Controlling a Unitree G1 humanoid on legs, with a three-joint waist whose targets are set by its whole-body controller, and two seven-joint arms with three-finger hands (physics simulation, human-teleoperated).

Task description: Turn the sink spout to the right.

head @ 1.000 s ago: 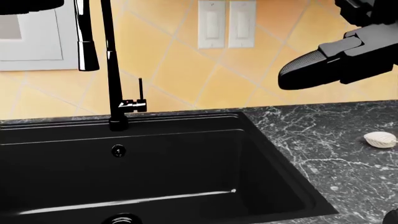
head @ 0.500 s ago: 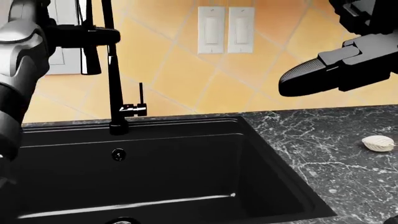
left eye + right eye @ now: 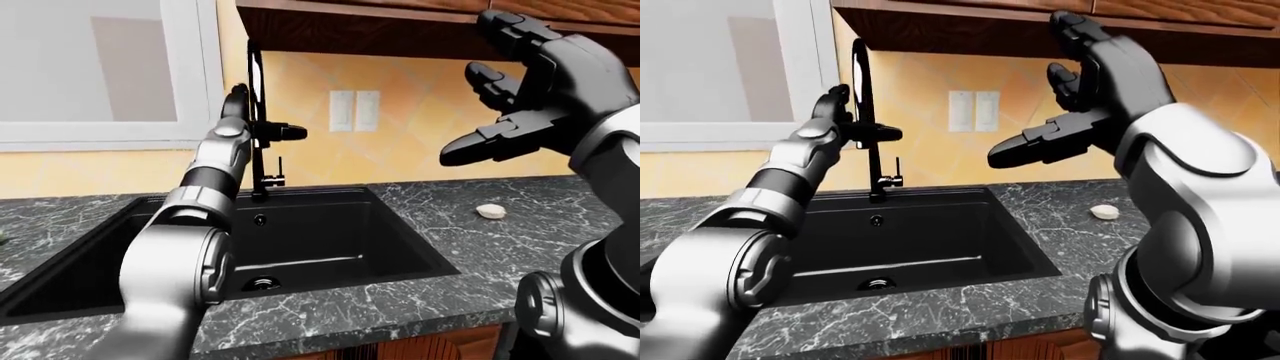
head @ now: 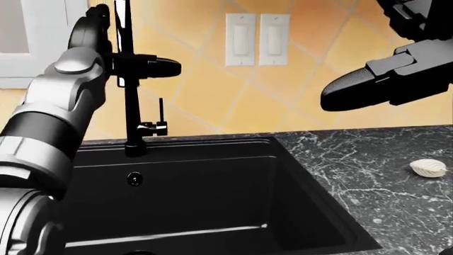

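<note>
- One sink spout (image 4: pixel 129 79), a tall black pipe, stands at the sink's (image 3: pixel 330 247) twelve o'clock rim, with one small lever (image 4: pixel 160 114) at its three o'clock.
- My left hand (image 4: pixel 134 66) is against the spout's upper pipe; I cannot tell whether my fingers clamp it.
- My right hand (image 3: pixel 525 97) hovers well apart at three o'clock, fingers spread.
- Two wall switches (image 4: pixel 257 32); one pale lump (image 4: pixel 428 168) on the counter (image 4: pixel 368 159).
</note>
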